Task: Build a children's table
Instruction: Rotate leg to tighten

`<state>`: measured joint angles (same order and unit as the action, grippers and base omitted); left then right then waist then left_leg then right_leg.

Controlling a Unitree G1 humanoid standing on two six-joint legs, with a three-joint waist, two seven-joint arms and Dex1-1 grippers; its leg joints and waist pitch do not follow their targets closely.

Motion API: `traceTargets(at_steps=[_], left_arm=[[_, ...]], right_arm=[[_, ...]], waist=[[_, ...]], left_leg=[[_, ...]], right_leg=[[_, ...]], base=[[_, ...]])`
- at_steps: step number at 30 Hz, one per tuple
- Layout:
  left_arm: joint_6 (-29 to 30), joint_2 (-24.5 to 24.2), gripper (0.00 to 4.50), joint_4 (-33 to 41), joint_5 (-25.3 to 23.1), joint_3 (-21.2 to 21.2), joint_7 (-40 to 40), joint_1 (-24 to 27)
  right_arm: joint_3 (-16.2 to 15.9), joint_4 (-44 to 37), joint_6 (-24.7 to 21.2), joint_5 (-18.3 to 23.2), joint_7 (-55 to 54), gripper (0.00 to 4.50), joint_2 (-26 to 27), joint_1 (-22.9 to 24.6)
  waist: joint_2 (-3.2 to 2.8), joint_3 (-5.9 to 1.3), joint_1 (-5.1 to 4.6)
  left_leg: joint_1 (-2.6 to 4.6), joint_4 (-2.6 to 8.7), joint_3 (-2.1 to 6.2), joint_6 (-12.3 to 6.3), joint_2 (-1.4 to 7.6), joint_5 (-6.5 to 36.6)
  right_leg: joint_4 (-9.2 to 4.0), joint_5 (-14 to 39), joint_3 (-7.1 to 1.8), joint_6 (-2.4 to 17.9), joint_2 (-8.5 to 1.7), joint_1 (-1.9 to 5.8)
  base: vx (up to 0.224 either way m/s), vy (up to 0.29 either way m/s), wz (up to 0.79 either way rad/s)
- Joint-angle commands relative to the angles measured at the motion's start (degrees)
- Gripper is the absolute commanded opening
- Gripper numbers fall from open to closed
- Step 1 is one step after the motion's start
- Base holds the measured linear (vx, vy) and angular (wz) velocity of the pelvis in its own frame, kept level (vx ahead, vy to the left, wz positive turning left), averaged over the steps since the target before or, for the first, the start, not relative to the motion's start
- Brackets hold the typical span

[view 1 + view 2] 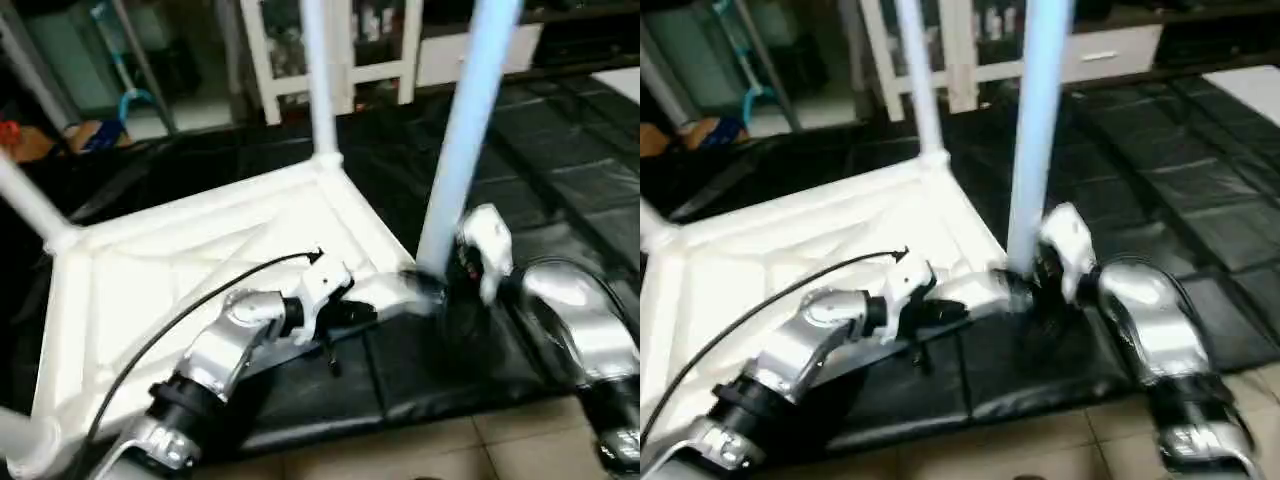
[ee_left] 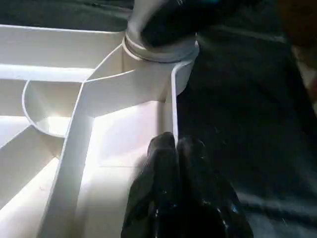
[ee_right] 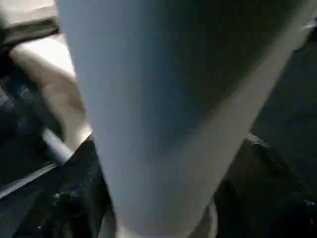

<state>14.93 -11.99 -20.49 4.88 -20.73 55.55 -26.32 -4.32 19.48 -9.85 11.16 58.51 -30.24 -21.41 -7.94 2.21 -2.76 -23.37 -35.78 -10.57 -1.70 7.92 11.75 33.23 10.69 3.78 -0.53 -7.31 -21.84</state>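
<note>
Tabletop (image 1: 200, 260) lies underside-up on black mat (image 1: 560, 180). Near-right leg (image 1: 465, 130) stands upright in corner socket, straddled by right gripper (image 3: 158, 198), grip uncertain. Left gripper (image 2: 176, 163) clenched at near rim.

You are looking at a tabletop (image 1: 200, 250) of smooth white plastic, its ribbed underside catching a soft sheen. The legs (image 1: 465, 130) are showing the same smooth, faintly glossy white plastic. Beneath them a black mat (image 1: 560, 160) is lying, slightly shiny and creased. Your forearms (image 1: 580, 310) are gleaming as polished silver metal, and the left hand (image 2: 178, 198) is showing glossy black fingers.
</note>
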Motion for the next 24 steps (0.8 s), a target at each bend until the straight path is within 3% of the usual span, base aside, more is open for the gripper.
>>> traceTargets(at_steps=[1,5,8,10,14,15,18,20,24], left_arm=[[1.1,-1.5,0.00,-1.0,-0.8,-2.1,2.5,1.2],[0.1,-2.2,0.00,-3.0,-1.3,-2.6,4.1,-0.2],[-0.5,-2.7,0.00,-3.7,-1.7,-3.0,5.2,-0.8],[-0.6,-3.0,0.00,-3.8,-1.9,-3.2,5.8,-1.0],[-0.9,-3.3,0.00,-4.0,-2.1,-3.4,6.4,-1.1],[-0.9,-3.3,0.00,-4.0,-2.2,-3.5,6.5,-1.1],[-1.3,-3.5,0.00,-4.1,-2.3,-3.7,6.7,-0.8],[-1.3,-3.5,0.00,-4.0,-2.3,-3.8,6.6,-0.6],[-1.3,-3.4,0.00,-4.0,-2.4,-3.7,6.2,-0.5]], right_arm=[[-0.8,-2.5,-0.5,1.0,3.0,3.48,-1.2,0.3],[-0.7,-4.1,-0.9,2.4,6.4,3.48,-2.5,1.7],[-0.2,-4.5,-0.6,3.0,6.9,3.48,-2.4,1.7],[0.0,-4.7,-0.6,3.4,7.3,3.48,-2.3,1.7],[0.0,-5.1,-1.3,4.5,8.6,3.33,-2.6,1.7],[0.0,-5.2,-1.6,4.8,9.0,3.05,-2.7,1.7],[-0.5,-5.7,-2.8,5.1,10.0,2.95,-3.1,1.9],[-0.5,-5.6,-2.8,5.1,9.8,2.63,-3.0,2.0],[-0.5,-3.9,-2.6,3.5,6.1,2.44,-1.5,1.4]], waist=[[1.80,-3.77,0.78],[1.85,-3.24,1.55],[1.77,-3.27,1.46],[1.77,-3.25,1.38],[1.84,-3.35,1.46],[1.84,-3.41,1.49],[1.90,-3.50,1.59],[1.90,-3.57,1.69],[1.92,-3.53,1.68]], left_leg=[[1.46,4.26,1.93,-11.74,4.82,4.9],[1.96,5.24,1.59,-7.03,4.92,13.4],[2.13,5.56,1.47,-4.40,4.92,15.6],[2.04,5.68,1.49,-3.76,4.91,16.2],[1.94,5.59,1.42,-4.05,4.83,15.5],[1.95,5.53,1.40,-4.36,4.87,14.9],[1.87,5.33,1.33,-5.24,4.80,13.0],[1.77,5.17,1.30,-6.17,4.82,11.2],[1.80,5.17,1.28,-6.34,4.81,11.3]], right_leg=[[-2.08,1.0,-1.14,15.6,-1.86,2.14],[-2.99,10.3,-1.52,14.6,-1.75,1.82],[-3.09,11.6,-1.71,14.0,-1.73,1.62],[-3.09,11.7,-1.77,13.8,-1.77,1.64],[-3.07,10.8,-1.89,13.7,-1.87,1.68],[-3.02,10.2,-1.91,13.9,-1.90,1.68],[-2.88,8.5,-1.88,14.2,-1.82,1.72],[-2.72,7.4,-1.85,14.5,-1.90,1.76],[-2.81,8.5,-1.84,14.4,-1.84,1.64]], base=[[0.000,0.000,0.00],[0.000,0.000,0.00],[0.000,0.000,0.00],[0.000,0.000,0.00],[0.000,0.000,0.00],[0.000,0.000,0.00],[0.000,0.000,0.00],[0.000,0.000,0.00],[0.000,0.000,0.00]])
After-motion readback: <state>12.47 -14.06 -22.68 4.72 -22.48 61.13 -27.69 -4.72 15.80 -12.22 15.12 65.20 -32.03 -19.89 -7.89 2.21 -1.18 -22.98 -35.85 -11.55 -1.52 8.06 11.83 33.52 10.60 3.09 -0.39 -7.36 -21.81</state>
